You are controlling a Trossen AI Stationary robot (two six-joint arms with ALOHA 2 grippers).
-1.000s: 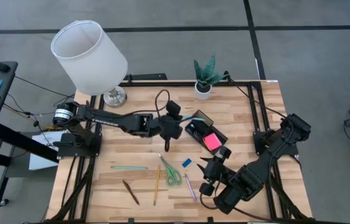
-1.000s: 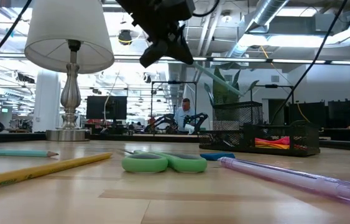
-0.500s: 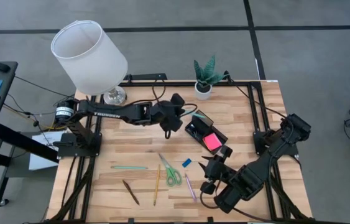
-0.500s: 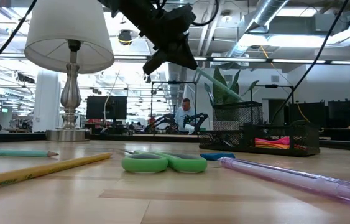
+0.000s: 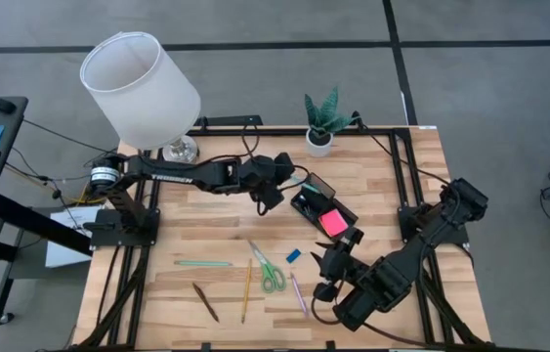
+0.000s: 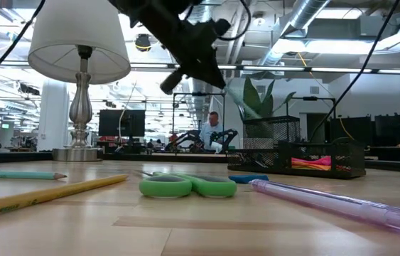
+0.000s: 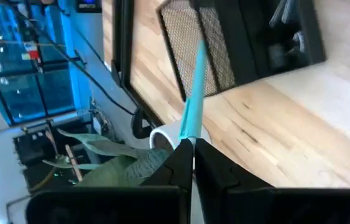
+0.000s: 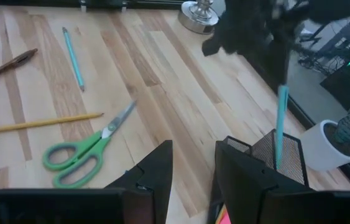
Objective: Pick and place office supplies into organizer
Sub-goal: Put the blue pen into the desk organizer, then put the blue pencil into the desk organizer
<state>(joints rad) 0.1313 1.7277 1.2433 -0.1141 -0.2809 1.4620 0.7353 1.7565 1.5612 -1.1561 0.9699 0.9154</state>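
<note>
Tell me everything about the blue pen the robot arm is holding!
The teal pen is long, thin and looks like plastic. The left gripper is shut on one end, holding it up in the air. Its free end points at the black mesh organizer, near the tall back compartment. Whether it touches the mesh is unclear.

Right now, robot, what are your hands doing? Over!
Left gripper shut on teal pen, held over organizer. Right gripper open, waiting near table front. Scissors and pencils on table. Nothing in the way.
</note>
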